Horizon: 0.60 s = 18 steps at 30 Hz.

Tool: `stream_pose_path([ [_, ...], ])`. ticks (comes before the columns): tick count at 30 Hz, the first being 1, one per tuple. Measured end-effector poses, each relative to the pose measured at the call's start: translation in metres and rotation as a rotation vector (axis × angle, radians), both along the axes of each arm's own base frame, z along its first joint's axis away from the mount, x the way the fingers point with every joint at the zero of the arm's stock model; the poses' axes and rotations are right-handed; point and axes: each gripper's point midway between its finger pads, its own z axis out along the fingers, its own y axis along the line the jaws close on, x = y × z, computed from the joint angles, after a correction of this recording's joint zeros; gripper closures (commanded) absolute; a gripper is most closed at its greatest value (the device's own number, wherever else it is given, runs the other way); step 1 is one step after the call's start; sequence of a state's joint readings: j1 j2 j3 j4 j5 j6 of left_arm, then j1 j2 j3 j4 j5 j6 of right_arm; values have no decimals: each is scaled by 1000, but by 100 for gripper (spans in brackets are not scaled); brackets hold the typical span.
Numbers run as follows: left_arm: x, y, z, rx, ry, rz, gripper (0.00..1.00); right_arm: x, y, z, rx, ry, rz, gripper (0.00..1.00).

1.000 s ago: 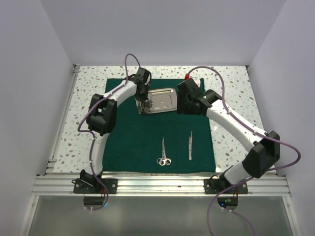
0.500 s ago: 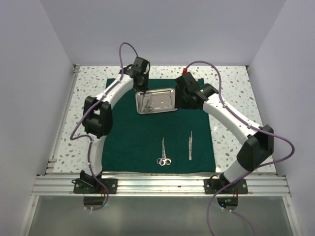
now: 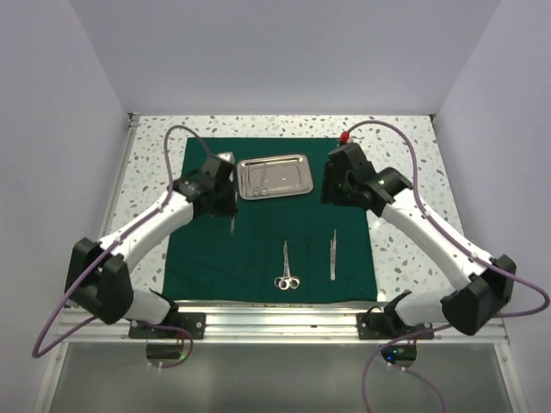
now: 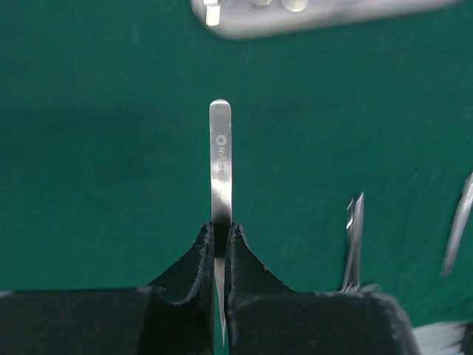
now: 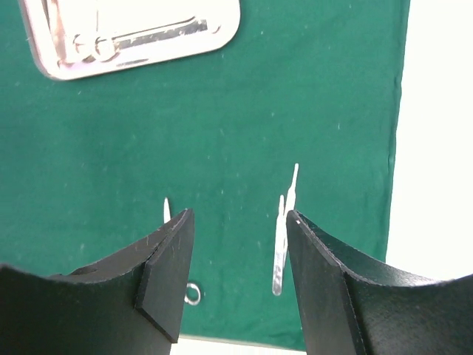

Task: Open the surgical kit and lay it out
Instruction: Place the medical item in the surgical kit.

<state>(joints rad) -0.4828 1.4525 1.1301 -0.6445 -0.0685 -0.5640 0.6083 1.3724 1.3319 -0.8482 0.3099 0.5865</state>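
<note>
Looking down from the top view, the dark green cloth point(image 3: 258, 241) lies spread flat on the speckled table point(image 3: 405, 155). The steel tray point(image 3: 274, 176) sits on its upper middle. Scissors point(image 3: 287, 267) and tweezers point(image 3: 333, 255) lie side by side but apart on its lower half. The left gripper point(image 3: 231, 215) hangs just left of and below the tray, with a thin bright sliver under it. The right gripper point(image 3: 334, 188) is just right of the tray, and this view does not show how its jaws stand.

The left wrist view settles what the sliver is. The left gripper point(image 4: 220, 231) is clamped on a flat steel instrument point(image 4: 219, 159) with a rounded, stamped end that points up the frame over the cloth point(image 4: 96, 148). The tray's edge point(image 4: 318, 16) crosses the top. A blurred steel piece point(image 4: 353, 238) shows at lower right, too smeared to name.

In the right wrist view, the right gripper point(image 5: 236, 225) has its jaws apart with nothing between them. Beyond them are the cloth point(image 5: 222, 118), the tray point(image 5: 133, 29) at upper left and the tweezers point(image 5: 284, 229) near the right finger. A scissor ring point(image 5: 192, 293) peeks out by the left finger. Bare table point(image 5: 436, 148) fills the right edge.
</note>
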Motion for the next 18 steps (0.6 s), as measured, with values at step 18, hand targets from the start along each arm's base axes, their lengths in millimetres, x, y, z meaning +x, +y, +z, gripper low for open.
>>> stream_pose_path([
  [18,-115,20,-101,62,189,125,60,-83,-36,17,159,-50,23,42],
])
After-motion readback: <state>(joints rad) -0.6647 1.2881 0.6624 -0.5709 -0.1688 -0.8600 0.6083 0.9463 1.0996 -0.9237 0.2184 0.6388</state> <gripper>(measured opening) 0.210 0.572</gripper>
